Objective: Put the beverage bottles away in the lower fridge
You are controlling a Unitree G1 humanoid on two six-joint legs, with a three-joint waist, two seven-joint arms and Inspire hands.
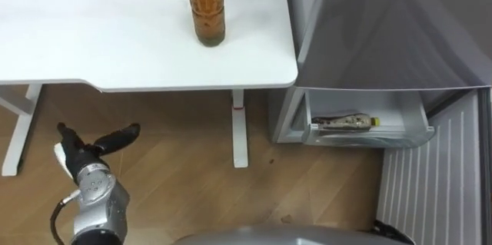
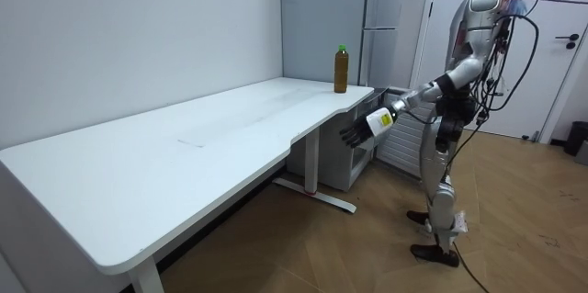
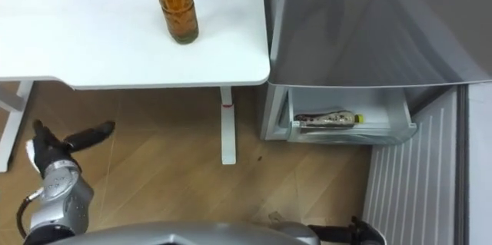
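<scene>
Wooden floor (image 1: 177, 168) runs beneath a white tabletop (image 1: 92, 38) that takes up the upper left of the left eye view. At the top centre, near the tabletop's corner, a bottle of brown drink (image 1: 206, 7) stands upright. A grey fridge (image 1: 384, 30) fills the upper right, with its lower drawer (image 1: 369, 136) pulled out and a yellow-capped bottle (image 1: 346, 122) lying inside. In the lower left, over the floor, the left robot hand (image 1: 84, 153) is spread, fingers straight and thumb apart, holding nothing.

White table (image 1: 92, 30); ribbed panel (image 1: 430, 187), perhaps radiator
</scene>
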